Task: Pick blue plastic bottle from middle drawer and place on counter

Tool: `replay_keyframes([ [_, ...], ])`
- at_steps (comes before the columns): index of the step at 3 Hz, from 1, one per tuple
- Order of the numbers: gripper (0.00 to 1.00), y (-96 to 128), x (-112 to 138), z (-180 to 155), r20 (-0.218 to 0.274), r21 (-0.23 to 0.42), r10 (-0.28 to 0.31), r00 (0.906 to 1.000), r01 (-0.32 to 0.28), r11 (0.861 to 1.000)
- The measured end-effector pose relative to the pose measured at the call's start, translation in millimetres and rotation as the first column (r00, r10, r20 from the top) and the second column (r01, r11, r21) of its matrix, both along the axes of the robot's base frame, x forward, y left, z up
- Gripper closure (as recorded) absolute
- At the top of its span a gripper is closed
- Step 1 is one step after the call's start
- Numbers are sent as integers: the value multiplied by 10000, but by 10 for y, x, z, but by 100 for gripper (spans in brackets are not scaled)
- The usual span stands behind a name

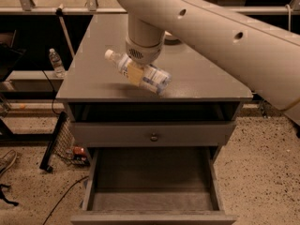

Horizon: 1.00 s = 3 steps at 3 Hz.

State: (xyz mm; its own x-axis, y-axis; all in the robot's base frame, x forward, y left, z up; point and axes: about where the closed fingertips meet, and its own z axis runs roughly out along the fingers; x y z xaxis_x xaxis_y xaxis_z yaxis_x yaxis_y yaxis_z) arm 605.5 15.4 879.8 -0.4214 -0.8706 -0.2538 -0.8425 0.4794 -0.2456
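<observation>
My gripper (136, 72) hangs from the big white arm that reaches in from the upper right. It is shut on the blue plastic bottle (152, 79). The bottle lies tilted, white cap (109, 55) up and to the left, base down and to the right. It hovers just over the front middle of the grey counter (91, 64), with its shadow on the top below it. The middle drawer (150, 182) is pulled open below the cabinet front, and its grey floor is bare.
A closed drawer front with a small round knob (153, 136) sits above the open drawer. A ribbed clear water bottle (56, 62) stands on a low shelf at the left. A black rack (55, 142) leans by the cabinet's left side. Cables lie on the speckled floor.
</observation>
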Motion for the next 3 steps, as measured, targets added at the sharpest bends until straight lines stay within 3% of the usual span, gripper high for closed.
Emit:
replay_keyframes([
  [3, 100, 81, 543, -194, -966, 19, 201, 9951, -200, 9998],
])
